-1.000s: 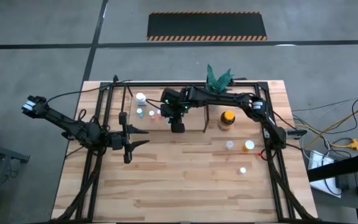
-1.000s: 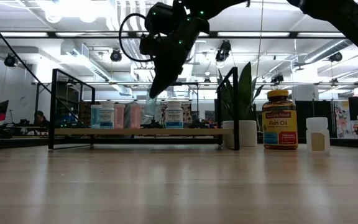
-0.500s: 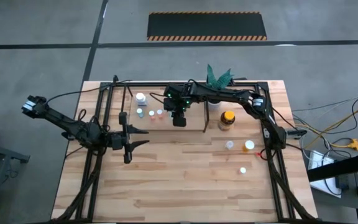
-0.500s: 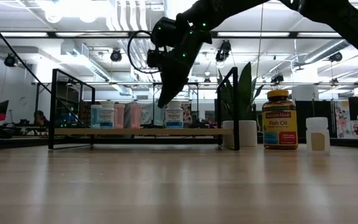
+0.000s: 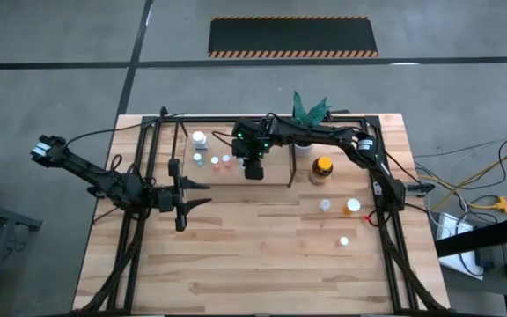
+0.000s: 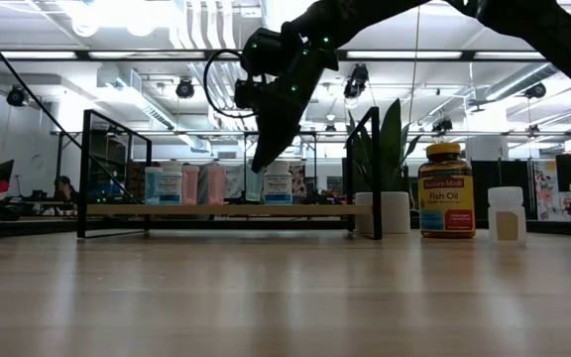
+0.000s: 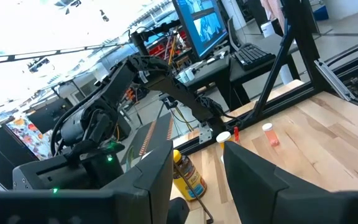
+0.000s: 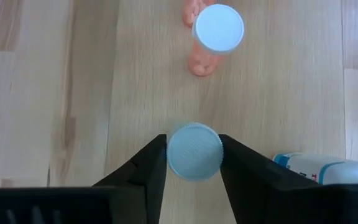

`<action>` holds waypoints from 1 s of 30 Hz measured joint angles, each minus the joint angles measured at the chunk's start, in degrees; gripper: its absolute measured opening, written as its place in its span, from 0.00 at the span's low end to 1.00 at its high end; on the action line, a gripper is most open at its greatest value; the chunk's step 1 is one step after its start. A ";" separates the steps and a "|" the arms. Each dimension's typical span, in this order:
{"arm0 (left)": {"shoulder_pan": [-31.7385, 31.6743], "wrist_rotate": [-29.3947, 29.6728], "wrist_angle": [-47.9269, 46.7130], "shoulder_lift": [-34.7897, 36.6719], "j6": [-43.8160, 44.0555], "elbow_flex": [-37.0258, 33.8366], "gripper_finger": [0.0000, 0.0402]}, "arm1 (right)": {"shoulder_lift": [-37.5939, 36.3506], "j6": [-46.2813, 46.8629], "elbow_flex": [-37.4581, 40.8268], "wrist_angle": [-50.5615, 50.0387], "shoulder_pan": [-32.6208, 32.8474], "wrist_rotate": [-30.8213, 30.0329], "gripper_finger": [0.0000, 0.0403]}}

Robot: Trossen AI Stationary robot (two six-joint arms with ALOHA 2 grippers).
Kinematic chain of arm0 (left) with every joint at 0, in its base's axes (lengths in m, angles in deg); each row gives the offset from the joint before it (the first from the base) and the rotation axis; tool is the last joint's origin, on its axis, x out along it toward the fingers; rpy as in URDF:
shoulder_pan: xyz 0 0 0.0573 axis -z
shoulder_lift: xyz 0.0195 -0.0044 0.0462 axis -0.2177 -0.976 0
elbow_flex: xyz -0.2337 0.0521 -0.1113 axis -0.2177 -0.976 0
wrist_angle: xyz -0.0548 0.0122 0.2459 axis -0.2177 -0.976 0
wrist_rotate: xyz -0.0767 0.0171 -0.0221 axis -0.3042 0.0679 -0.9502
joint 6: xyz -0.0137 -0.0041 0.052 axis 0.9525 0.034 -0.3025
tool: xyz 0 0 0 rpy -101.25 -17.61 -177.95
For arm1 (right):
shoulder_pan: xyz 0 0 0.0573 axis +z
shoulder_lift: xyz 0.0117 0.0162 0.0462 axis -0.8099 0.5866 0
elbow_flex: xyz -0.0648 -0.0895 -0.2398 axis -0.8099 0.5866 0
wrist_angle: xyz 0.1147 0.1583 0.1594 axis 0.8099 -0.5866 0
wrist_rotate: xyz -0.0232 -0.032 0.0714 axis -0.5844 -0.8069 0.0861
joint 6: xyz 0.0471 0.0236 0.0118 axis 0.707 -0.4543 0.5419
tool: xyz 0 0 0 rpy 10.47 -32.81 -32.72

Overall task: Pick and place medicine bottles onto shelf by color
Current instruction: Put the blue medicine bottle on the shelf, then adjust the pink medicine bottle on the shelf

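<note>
Right claw over the shelf, fingers straddling a pale-capped bottle standing there — seemingly touching, grip unconfirmed. Pink bottle nearby. Looks light, rigid, slick plastic — pinch cap sides. Left claw part open, idle over the tabletop's left.

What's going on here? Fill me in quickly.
The right gripper hangs over the shelf, its open fingers on either side of a pale-capped bottle standing in the row there. Whether they touch it is unclear. More bottles, including the amber bottle, wait on the table outside the shelf. The left gripper rests open on the left side.
</note>
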 joint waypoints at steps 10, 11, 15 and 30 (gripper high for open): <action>0.00 0.00 0.02 0.00 0.00 0.00 0.31 | 0.00 0.88 0.02 0.04 0.00 -0.02 0.43; 0.00 0.00 0.02 0.00 0.00 0.00 0.31 | -0.04 0.89 0.02 0.02 0.00 -0.02 0.44; 0.00 0.00 0.02 0.00 0.02 0.02 0.31 | -0.37 0.89 -0.92 -0.95 0.01 -0.02 0.44; -8.37 5.09 -23.14 -6.01 15.59 0.63 0.24 | -10.36 1.35 -3.19 -11.64 4.09 0.03 0.32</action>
